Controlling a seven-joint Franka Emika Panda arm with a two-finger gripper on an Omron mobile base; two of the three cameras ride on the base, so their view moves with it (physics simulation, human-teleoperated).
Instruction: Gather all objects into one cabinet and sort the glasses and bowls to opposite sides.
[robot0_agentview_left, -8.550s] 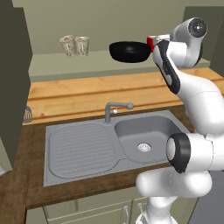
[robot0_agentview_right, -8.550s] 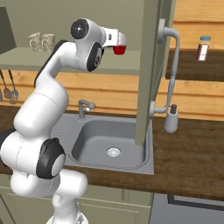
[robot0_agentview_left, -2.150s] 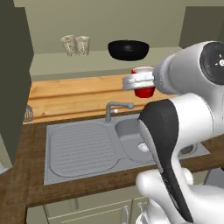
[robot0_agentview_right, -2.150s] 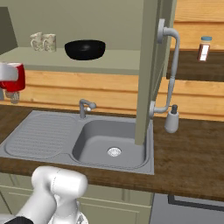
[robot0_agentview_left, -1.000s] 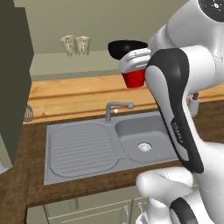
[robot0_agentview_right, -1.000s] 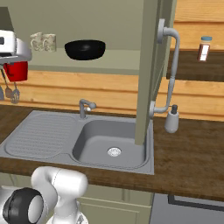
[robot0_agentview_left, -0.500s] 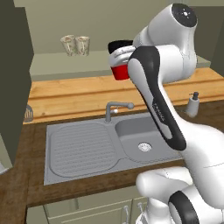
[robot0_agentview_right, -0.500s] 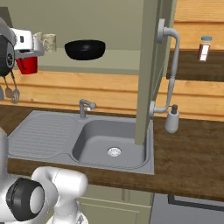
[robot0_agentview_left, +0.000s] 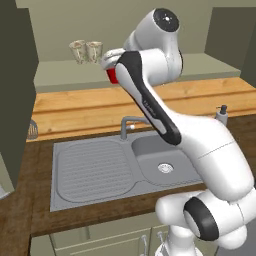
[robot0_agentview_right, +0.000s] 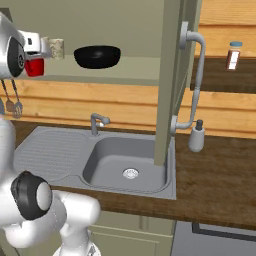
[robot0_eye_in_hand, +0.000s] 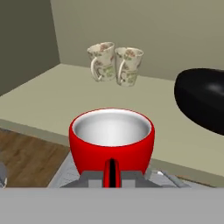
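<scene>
My gripper (robot0_agentview_left: 113, 64) is shut on the handle of the red mug (robot0_agentview_left: 111, 76), which hangs upright in the air just before the open cabinet's pale shelf (robot0_agentview_left: 60, 75). In the hand view the mug (robot0_eye_in_hand: 111, 142) sits low in the middle, empty and white inside. Two speckled glasses (robot0_eye_in_hand: 101, 61) (robot0_eye_in_hand: 128, 65) stand side by side at the back left of the shelf (robot0_eye_in_hand: 48, 96). To the right of the mug rests the wide black bowl (robot0_eye_in_hand: 203, 98). From the right base view the mug (robot0_agentview_right: 34, 66) hangs left of the bowl (robot0_agentview_right: 97, 56), with one glass (robot0_agentview_right: 56, 47) behind it.
Below the cabinet lie a grey sink (robot0_agentview_left: 160, 162) with a drainboard (robot0_agentview_left: 90, 170) and a faucet (robot0_agentview_left: 125, 125). The open cabinet door (robot0_agentview_right: 170, 75) with its bar handle (robot0_agentview_right: 195, 75) juts out on the right. A soap dispenser (robot0_agentview_right: 196, 137) stands on the wooden counter.
The arm has swung left and slightly up with the red mug, from in front of the black bowl to the space between bowl and glasses.
</scene>
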